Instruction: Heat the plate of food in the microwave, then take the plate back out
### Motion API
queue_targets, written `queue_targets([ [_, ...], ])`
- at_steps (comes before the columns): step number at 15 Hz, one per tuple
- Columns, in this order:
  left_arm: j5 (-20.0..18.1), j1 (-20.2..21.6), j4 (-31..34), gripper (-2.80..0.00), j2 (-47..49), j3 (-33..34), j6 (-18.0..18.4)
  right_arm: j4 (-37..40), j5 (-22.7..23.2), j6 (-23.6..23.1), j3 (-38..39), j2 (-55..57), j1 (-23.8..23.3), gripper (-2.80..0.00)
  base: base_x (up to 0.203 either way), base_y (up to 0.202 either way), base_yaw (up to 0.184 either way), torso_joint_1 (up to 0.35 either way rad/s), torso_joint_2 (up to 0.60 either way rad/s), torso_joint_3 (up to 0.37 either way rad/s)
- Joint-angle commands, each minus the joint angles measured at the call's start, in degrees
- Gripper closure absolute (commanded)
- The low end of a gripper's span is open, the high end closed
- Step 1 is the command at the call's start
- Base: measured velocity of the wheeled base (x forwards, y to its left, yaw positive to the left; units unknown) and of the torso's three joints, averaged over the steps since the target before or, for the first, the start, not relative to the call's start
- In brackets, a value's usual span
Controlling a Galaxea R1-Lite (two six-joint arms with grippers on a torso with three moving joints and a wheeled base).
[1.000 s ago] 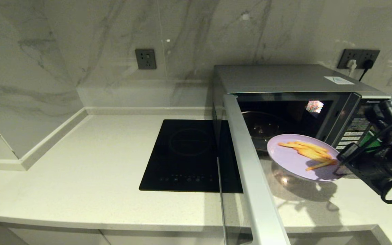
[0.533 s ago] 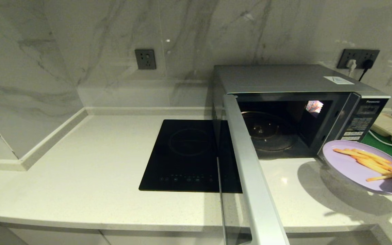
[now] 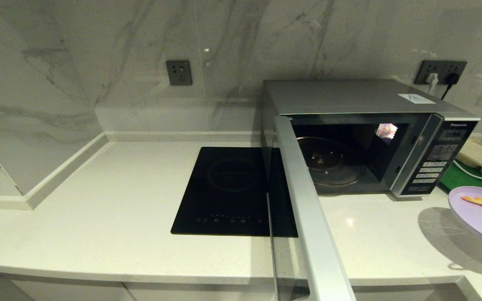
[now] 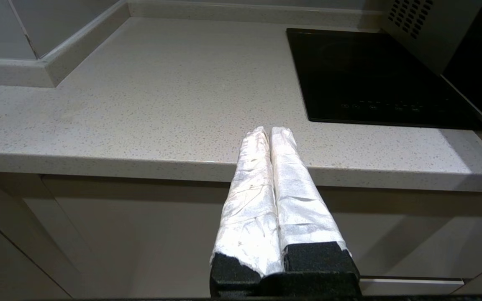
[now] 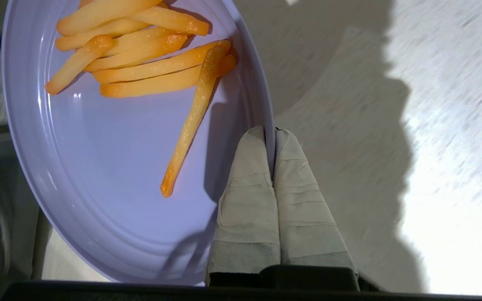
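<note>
Plate of food (image 3: 481, 213) carried further right from microwave (image 3: 370, 138), right fingers (image 5: 249, 175) clamping its rim, left fingers (image 4: 262, 175) clenched empty

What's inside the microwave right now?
The microwave stands open. Only its bare glass turntable shows inside; the door hides the left edge. The plate of food is outside, gripped at the rim by the right gripper.

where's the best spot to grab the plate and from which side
By its thin rim, edge-on from the side away from the fries. The plate is shallow, so only the raised lip fits between fingers. The right claw grips it this way, shut on the rim.
</note>
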Motion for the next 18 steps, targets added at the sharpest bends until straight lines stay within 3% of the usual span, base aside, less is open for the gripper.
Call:
queue_targets([
  [1, 0.04, 0.02, -0.02, 0.0, 0.0, 0.01, -0.04, -2.9, 0.56, -1.06, 0.3, 6.8, -4.12, 0.0, 0.0, 0.0, 0.0, 0.0, 0.0, 0.0],
  [12, 0.04, 0.02, -0.02, 0.0, 0.0, 0.01, -0.04, -10.24, 2.56, -6.87, 0.41, 17.12, -12.08, 0.0, 0.0, 0.0, 0.0, 0.0, 0.0, 0.0],
  [18, 0.04, 0.02, -0.02, 0.0, 0.0, 0.01, -0.04, -10.5, 5.07, -8.2, 0.23, 19.42, -12.25, 0.0, 0.0, 0.0, 0.0, 0.0, 0.0, 0.0],
])
